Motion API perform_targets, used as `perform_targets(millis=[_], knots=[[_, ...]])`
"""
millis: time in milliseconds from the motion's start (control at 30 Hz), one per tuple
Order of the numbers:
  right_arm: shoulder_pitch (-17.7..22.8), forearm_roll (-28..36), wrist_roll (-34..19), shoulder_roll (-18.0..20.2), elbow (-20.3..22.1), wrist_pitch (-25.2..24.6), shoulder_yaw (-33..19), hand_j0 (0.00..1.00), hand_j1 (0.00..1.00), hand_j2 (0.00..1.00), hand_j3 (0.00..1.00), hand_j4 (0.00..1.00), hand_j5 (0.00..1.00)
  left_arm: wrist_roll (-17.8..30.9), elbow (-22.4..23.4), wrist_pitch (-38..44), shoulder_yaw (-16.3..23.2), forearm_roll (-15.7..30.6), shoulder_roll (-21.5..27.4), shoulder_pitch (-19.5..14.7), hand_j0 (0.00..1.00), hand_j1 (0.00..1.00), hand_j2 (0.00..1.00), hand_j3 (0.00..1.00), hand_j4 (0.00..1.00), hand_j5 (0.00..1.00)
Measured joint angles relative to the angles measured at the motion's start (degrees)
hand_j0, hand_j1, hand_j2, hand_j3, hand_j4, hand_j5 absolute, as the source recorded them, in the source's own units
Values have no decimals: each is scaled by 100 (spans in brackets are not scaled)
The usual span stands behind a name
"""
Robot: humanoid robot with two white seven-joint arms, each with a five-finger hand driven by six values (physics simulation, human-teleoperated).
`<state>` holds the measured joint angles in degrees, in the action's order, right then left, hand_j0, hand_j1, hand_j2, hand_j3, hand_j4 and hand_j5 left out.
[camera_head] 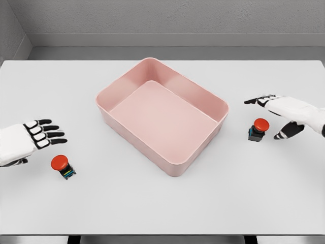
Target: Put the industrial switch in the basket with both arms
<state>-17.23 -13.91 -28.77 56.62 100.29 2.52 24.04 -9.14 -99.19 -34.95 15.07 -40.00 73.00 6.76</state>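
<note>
A pink rectangular basket (213, 104) sits in the middle of the white table, turned at an angle, with nothing inside. Two industrial switches with red mushroom caps and dark bases stand outside it. One switch (62, 165) is at the lower left, just below and right of my left hand (51, 133), whose fingers are spread and hold nothing. The other switch (259, 129) stands right of the basket. My right hand (274, 114) hovers over it from the right, fingers spread above and thumb below, not closed on it.
The white table (162, 208) fills the view, with its front edge at the bottom. A grey wall runs behind the far edge.
</note>
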Motion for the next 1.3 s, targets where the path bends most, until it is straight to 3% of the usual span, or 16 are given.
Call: perform_targets(millis=[133, 433, 467, 500, 533, 700, 733, 933, 1033, 1300], knots=[[-229, -4, -239, -123, 0, -229, 216, 100, 100, 100, 100, 100, 100, 111, -83, -1, 25, -16, -102, 36, 100, 100, 100, 100, 100, 100], [-299, -5, -516, -271, -2, -497, 374, 100, 100, 100, 100, 100, 100, 141, -173, -1, 132, -4, -344, 9, 100, 100, 100, 100, 100, 100], [-299, -5, -519, -278, -2, -496, 384, 98, 98, 98, 98, 98, 98, 143, -187, -1, 163, -9, -359, 18, 100, 100, 100, 100, 100, 100], [-299, -4, -521, -282, -2, -494, 391, 87, 87, 87, 87, 87, 87, 146, -200, -2, 203, -13, -374, 9, 100, 100, 100, 100, 100, 100], [-299, -5, -522, -284, -3, -493, 398, 84, 84, 84, 84, 84, 84, 147, -211, -1, 244, -18, -384, 9, 100, 100, 100, 100, 100, 100], [-299, -42, -518, -284, -13, -504, 421, 76, 76, 76, 76, 76, 76, 151, -269, -1, 332, 0, -411, 9, 100, 100, 100, 100, 100, 100], [-299, -61, -518, -283, -15, -505, 423, 74, 74, 74, 74, 74, 74, 153, -283, -1, 339, 10, -413, 9, 98, 98, 98, 98, 98, 98], [-299, -150, -518, -282, -19, -502, 434, 54, 54, 54, 54, 54, 54, 210, -314, -2, 350, 19, -429, -17, 60, 60, 60, 60, 60, 60], [-290, -185, -521, -276, -19, -499, 435, 45, 45, 45, 45, 45, 45, 256, -317, -2, 349, 15, -434, -26, 54, 54, 54, 54, 54, 54], [-290, -204, -525, -266, -14, -492, 434, 43, 43, 43, 43, 43, 43, 299, -319, -3, 348, -2, -432, -43, 38, 38, 38, 38, 38, 38]])
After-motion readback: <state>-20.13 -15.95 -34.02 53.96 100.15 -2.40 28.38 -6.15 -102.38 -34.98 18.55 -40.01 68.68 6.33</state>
